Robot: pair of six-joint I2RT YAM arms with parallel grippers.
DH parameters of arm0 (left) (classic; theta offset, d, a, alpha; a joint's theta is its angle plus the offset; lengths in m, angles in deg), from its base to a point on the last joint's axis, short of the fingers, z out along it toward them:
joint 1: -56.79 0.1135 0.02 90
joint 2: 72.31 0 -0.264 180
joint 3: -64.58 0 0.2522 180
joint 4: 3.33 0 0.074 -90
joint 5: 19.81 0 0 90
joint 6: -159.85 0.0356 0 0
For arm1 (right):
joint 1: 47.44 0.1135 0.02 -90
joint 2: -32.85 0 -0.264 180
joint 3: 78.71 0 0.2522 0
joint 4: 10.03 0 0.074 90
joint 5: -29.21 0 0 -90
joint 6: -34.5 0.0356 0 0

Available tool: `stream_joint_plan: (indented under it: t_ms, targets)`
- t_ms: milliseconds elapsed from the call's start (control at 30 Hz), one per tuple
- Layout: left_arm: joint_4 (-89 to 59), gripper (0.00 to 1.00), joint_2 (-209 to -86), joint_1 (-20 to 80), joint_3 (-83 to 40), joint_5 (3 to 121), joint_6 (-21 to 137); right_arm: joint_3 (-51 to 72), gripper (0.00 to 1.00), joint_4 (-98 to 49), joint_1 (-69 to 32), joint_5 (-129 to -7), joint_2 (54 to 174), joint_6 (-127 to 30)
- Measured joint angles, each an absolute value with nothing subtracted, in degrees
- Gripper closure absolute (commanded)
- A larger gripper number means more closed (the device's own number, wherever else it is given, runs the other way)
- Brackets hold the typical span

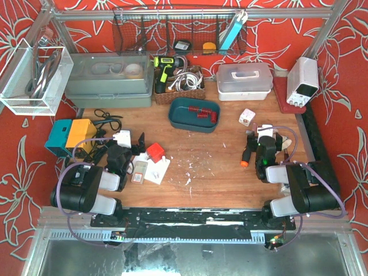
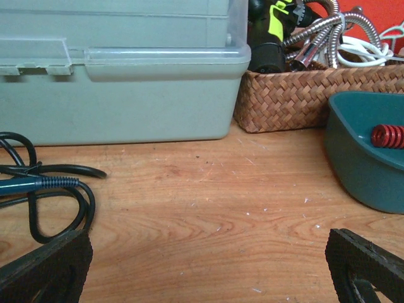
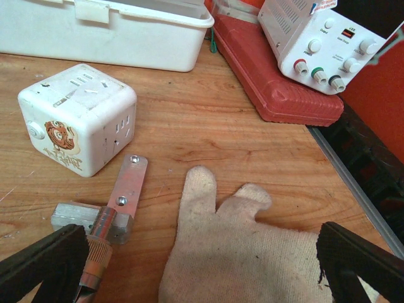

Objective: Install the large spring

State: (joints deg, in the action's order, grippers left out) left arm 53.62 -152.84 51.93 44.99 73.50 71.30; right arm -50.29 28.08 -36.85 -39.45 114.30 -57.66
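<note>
Several red springs (image 1: 202,112) lie in a teal tray (image 1: 179,109) at the table's back middle. One red spring (image 2: 387,136) shows over the tray's rim (image 2: 353,158) in the left wrist view. A metal bracket with a knurled handle (image 3: 104,218) lies beside a white cube (image 3: 79,123). My left gripper (image 1: 126,147) (image 2: 208,274) is open and empty over bare wood, well short of the tray. My right gripper (image 1: 264,140) (image 3: 202,274) is open and empty, with a cream glove (image 3: 240,246) between its fingers.
A grey lidded box (image 2: 120,76) and a wicker basket of tools (image 2: 297,95) stand at the back. A black cable (image 2: 50,189) lies left. A white tub (image 3: 107,28), a power supply (image 3: 322,44) on a red case (image 3: 278,82), and a red block (image 1: 154,152) on papers are nearby.
</note>
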Motion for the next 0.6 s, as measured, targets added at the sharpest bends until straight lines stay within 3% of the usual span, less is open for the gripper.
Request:
stream_joint_plan:
  t_ms: [167,267,600]
  targets:
    - [51.5,0.0,-151.9,51.9,44.6,74.6,71.0,-49.9,0.01,25.8,-36.9,-40.1,112.7,-57.7]
    - [46.5,0.0,-148.6,51.9,43.2,75.2,70.8,-47.1,0.01,17.2,-36.9,-42.3,107.3,-58.1]
    - [19.6,0.0,-129.9,51.9,28.6,78.4,64.7,-24.1,0.01,-14.4,-36.9,-48.2,95.9,-46.7]
